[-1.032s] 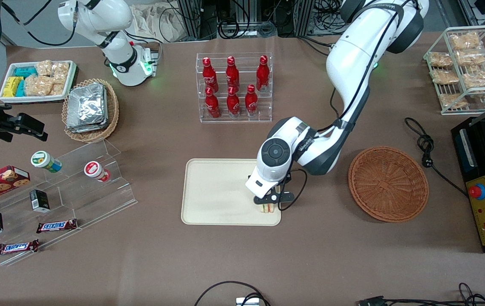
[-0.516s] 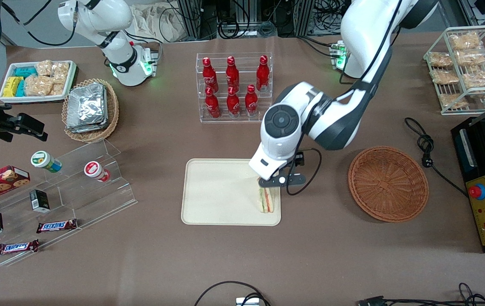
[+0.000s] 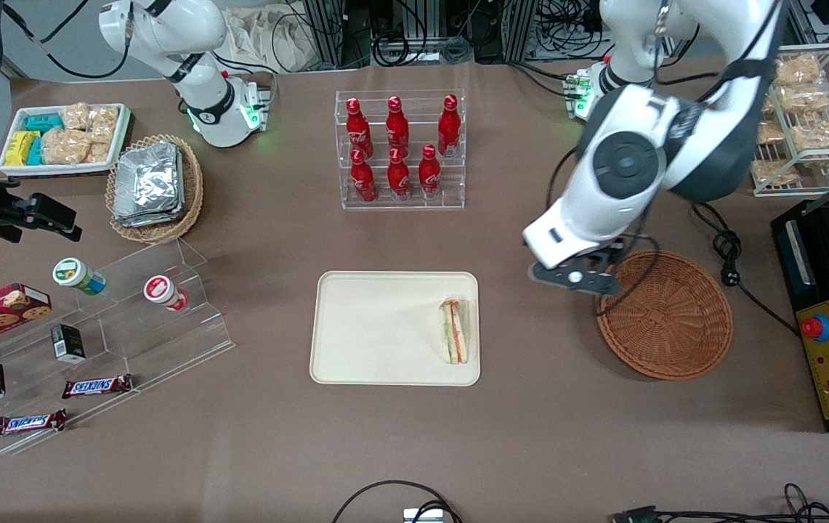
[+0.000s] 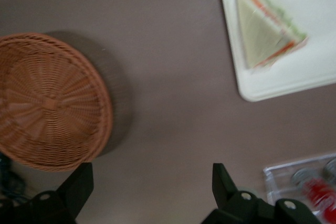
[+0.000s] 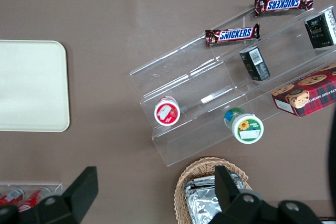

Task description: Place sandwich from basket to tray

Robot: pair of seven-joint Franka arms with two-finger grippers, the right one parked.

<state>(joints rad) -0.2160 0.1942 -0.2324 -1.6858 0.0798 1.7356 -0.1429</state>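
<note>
One sandwich (image 3: pixel 456 330) lies on the cream tray (image 3: pixel 378 327) in the front view, a wrapped triangular wedge showing orange, green and white filling, close to the rim at the tray's end toward the working arm. The reddish-brown wicker basket (image 3: pixel 664 314) stands on the brown surface (image 3: pixel 414 436) well apart from the tray, toward the working arm's end, and holds nothing. The tool (image 3: pixel 568 277) hangs above the surface between tray and basket, just beside the basket's rim and holding nothing; this view does not show how its fingers stand. A clear rack of red bottles (image 3: pixel 399 149) stands farther from the front camera than the tray. Toward the parked arm's end are a clear stepped stand (image 3: pixel 131 319) with two small cups, a lighter wicker basket of foil packs (image 3: pixel 154 187) and two Snickers bars (image 3: pixel 96 386).

From the left wrist camera, the tool's (image 4: pixel 149 182) two dark fingers (image 4: pixel 227 188) are spread wide with only bare brown surface between them. The empty basket (image 4: pixel 50 100) and the tray's corner (image 4: pixel 273 87) with the sandwich (image 4: pixel 268 27) are both in sight, apart from each other.

From the right wrist camera, a bare part of the tray (image 5: pixel 31 85), the stepped stand (image 5: pixel 220 87), the Snickers bars (image 5: pixel 232 34) and a red biscuit box (image 5: pixel 307 95) show.
</note>
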